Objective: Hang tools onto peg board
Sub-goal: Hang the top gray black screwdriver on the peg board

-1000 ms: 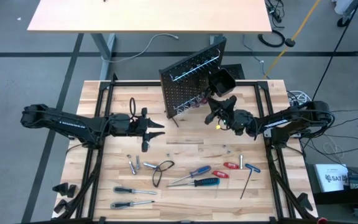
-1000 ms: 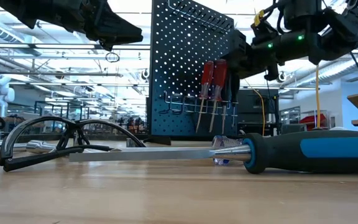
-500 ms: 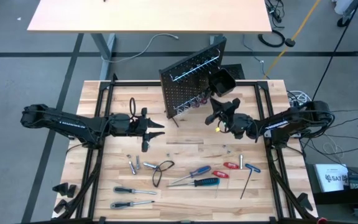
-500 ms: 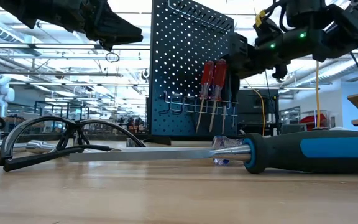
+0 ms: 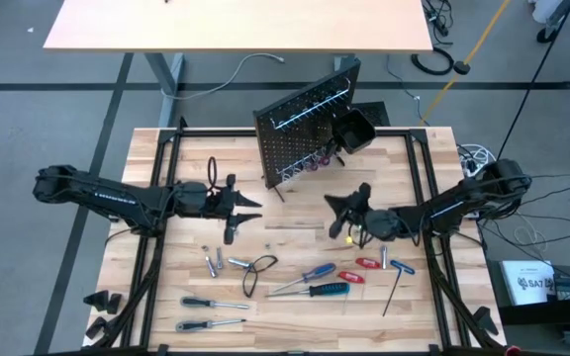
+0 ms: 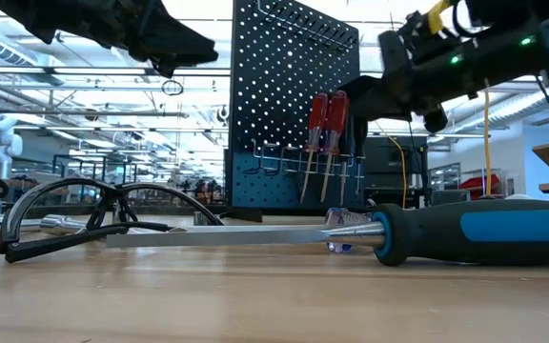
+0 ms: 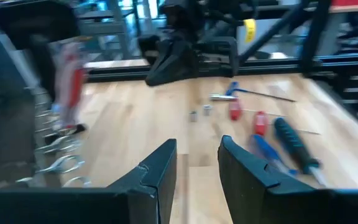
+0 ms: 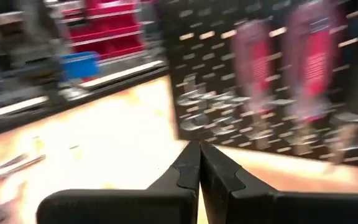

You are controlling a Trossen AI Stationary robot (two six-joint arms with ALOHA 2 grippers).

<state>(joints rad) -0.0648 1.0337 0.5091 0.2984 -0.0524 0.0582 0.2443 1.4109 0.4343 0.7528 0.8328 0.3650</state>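
Though two red screwdrivers hang on the peg board, many tools remain on the tabletop; my right gripper is pressed together, empty.

Tools lie on table before peg board

The peg board is black, dotted with rows of small holes. Two red-handled screwdrivers hang on it. The surface is pale striped wood. A blue-and-black-handled screwdriver and a black wire loop lie there. Both arms are dark.
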